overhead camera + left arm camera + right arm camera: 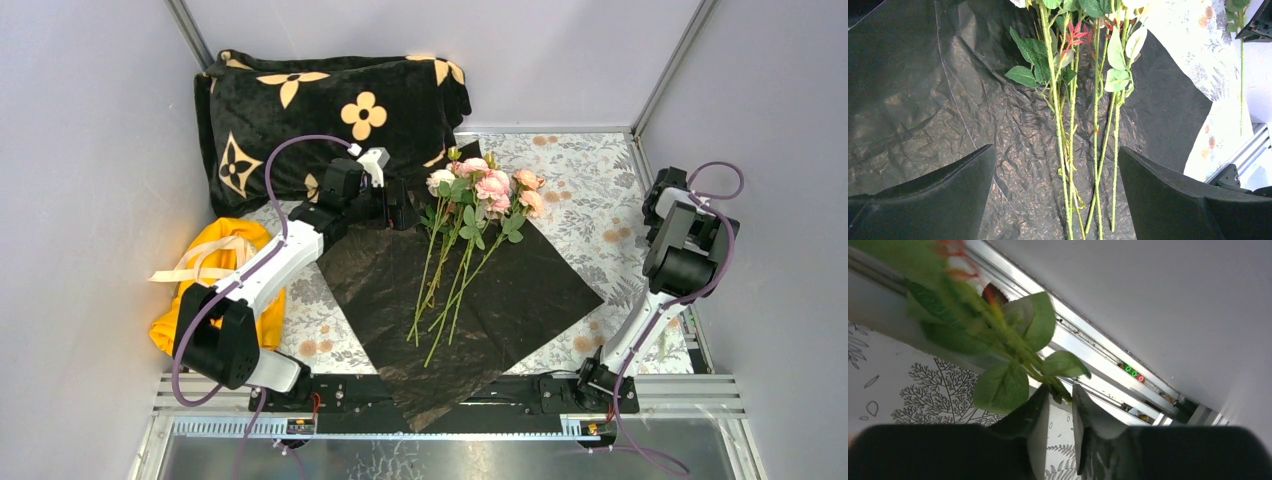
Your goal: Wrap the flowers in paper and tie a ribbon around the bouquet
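The top external camera sits high above and behind the arm bases at 6 o'clock and looks steeply down from afar, taking in the whole counter (590,190) with the paper (520,290) and the flowers (480,190) at its middle. The left wrist camera hangs close over that same paper and the green stems, looking down between the fingers of the left claw (1055,149), so it shares this patch with the overhead view. The right wrist camera sits low at the counter's 3 o'clock side, looking past the right claw (1060,387) and a very near leafy stem (1018,347) onto the rail (1088,347) and the wall (1158,290).
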Robot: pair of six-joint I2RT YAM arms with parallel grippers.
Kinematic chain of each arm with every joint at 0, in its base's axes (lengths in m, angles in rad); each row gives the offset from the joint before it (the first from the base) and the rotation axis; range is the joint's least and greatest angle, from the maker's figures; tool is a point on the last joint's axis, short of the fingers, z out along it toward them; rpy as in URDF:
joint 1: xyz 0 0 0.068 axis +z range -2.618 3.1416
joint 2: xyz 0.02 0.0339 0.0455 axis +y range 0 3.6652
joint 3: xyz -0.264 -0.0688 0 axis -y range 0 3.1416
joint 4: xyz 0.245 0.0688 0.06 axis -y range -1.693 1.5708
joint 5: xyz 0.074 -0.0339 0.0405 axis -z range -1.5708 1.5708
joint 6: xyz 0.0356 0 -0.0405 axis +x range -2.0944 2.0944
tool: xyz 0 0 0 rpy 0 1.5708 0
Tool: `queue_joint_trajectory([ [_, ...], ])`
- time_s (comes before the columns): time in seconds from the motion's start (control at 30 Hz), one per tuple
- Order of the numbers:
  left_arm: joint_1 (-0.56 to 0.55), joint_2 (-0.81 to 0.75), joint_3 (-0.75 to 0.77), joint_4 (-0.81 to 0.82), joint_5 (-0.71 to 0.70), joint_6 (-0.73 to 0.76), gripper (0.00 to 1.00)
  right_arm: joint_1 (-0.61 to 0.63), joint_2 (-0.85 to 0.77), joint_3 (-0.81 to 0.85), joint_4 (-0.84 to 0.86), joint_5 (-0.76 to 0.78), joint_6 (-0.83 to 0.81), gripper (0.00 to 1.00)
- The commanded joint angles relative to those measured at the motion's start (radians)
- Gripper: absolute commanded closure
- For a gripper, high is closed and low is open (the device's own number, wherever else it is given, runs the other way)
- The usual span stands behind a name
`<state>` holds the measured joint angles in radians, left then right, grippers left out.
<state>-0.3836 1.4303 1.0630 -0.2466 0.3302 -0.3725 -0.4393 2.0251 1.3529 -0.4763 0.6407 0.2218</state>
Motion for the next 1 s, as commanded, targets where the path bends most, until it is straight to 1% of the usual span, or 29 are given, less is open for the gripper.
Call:
queue_joint_trajectory([
  [0.0, 0.014, -0.029, -0.002, 0.020, 0.014, 0.000, 0.01, 0.002, -0.038, 0.005, 0.023, -0.011, -0.012, 0.84],
  [0.03, 0.017, -0.031, 0.000, 0.019, 0.015, 0.000, 0.01, 0.002, -0.055, 0.006, 0.022, -0.017, -0.012, 0.95],
  [0.07, 0.022, -0.032, 0.002, 0.018, 0.015, 0.001, 0.01, 0.003, -0.079, 0.005, 0.021, -0.026, -0.011, 1.00],
  [0.17, 0.038, -0.034, 0.009, 0.011, 0.013, 0.007, 0.01, 0.025, -0.182, -0.012, 0.029, -0.052, -0.010, 1.00],
  [0.23, 0.054, -0.034, 0.013, 0.008, 0.005, 0.010, 0.01, 0.076, -0.265, -0.017, 0.027, -0.043, -0.012, 1.00],
  [0.33, 0.085, -0.040, 0.010, 0.007, -0.011, 0.015, 0.01, 0.205, -0.391, -0.014, 0.017, 0.008, -0.024, 1.00],
  [0.43, 0.125, -0.046, 0.004, 0.005, -0.024, 0.019, 0.01, 0.362, -0.509, -0.022, 0.014, 0.002, -0.010, 1.00],
  [0.5, 0.143, -0.051, 0.004, 0.006, -0.031, 0.034, 0.01, 0.448, -0.588, -0.026, 0.003, -0.050, 0.026, 1.00],
  [0.57, 0.154, -0.053, 0.007, -0.003, -0.062, 0.060, 0.01, 0.541, -0.644, -0.034, -0.004, -0.134, 0.078, 1.00],
  [0.7, 0.169, -0.061, 0.022, -0.023, -0.131, 0.137, 0.01, 0.731, -0.700, -0.067, 0.036, -0.257, 0.187, 1.00],
  [0.77, 0.178, -0.069, 0.028, -0.035, -0.151, 0.184, 0.01, 0.809, -0.716, -0.133, 0.125, -0.384, 0.280, 1.00],
  [0.83, 0.195, -0.072, 0.033, -0.051, -0.162, 0.224, 0.01, 0.896, -0.718, -0.241, 0.269, -0.454, 0.415, 1.00],
  [0.87, 0.204, -0.072, 0.032, -0.057, -0.162, 0.243, 0.01, 0.937, -0.709, -0.288, 0.347, -0.468, 0.468, 1.00],
  [0.97, 0.232, -0.063, 0.024, -0.070, -0.157, 0.326, 0.01, 1.055, -0.662, -0.384, 0.546, -0.399, 0.574, 1.00],
])
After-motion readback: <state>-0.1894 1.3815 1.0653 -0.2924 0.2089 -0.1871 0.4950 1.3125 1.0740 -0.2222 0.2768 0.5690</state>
